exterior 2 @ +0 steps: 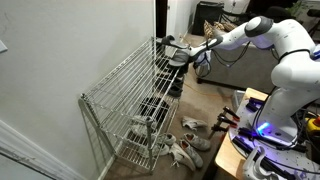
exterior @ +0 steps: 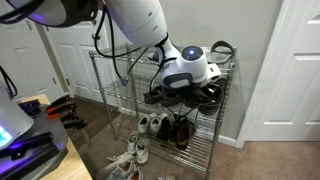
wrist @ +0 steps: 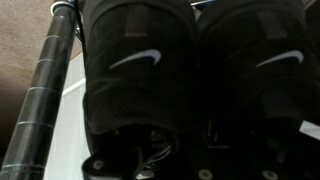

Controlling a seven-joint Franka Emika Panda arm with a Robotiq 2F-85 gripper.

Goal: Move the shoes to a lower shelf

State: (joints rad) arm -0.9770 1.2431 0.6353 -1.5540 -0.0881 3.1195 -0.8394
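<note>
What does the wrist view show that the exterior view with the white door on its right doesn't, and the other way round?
Only the wrist view: a close-up of the black shoes with white swoosh marks, beside a metal pole. Only the exterior view: the whole wire rack, the white robot arm, white sneakers low down by the rack, and the door. Both: the black shoes and the rack's metal.

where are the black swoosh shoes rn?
Black low-top lace-up shoes fill the wrist view, side by side, next to the metal rack's corner post at frame left.
</note>
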